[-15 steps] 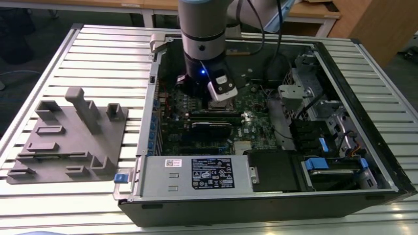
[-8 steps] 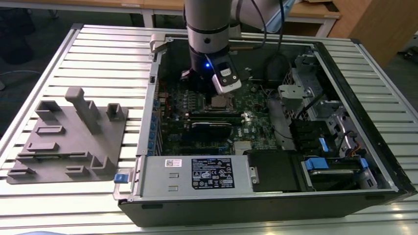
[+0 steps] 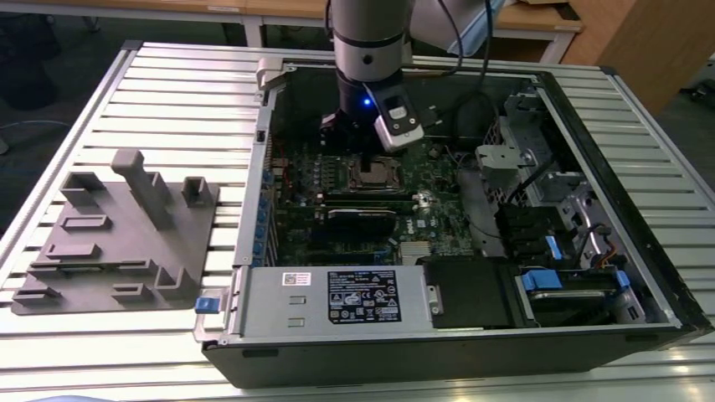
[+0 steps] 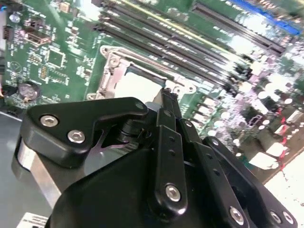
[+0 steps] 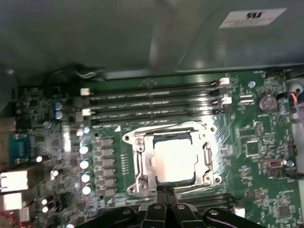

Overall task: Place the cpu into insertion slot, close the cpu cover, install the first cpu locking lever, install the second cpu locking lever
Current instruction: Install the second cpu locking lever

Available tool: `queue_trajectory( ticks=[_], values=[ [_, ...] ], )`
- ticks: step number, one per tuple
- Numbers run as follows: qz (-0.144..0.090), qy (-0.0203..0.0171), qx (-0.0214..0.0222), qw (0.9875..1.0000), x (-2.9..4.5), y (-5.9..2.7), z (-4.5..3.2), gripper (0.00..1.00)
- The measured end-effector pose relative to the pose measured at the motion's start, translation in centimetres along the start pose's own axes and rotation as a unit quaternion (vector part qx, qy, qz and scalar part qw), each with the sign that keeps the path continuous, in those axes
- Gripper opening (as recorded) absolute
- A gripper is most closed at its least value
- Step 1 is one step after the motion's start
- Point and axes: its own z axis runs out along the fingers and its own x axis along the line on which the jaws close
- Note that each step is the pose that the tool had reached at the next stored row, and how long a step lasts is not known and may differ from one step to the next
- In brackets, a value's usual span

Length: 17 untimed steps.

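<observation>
The cpu (image 5: pixel 174 161) sits in the insertion slot (image 5: pixel 142 164), framed by the cpu cover (image 5: pixel 207 154) lying flat. The gripper (image 5: pixel 164 190) is above the cpu and its cover, fingers pressed together, holding nothing. A white label (image 5: pixel 252 17) is unreadable.

Printed matter: a black-and-white label (image 3: pixel 362 296) on the grey plate (image 3: pixel 280 301) of the computer case, print too small to read; a white sticker (image 5: pixel 252 17) on the case wall, marks illegible.
</observation>
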Motion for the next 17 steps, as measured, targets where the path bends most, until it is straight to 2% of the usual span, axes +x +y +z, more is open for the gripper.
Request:
queue_trajectory(
  ticks=[7, 17],
  values=[
    [-0.001, -0.0012, 0.0111, 0.9999, -0.68, 0.92, 0.13, 0.11],
    [-0.001, -0.0013, 0.0120, 0.9999, -0.68, 1.00, 0.15, 0.11]
  ],
)
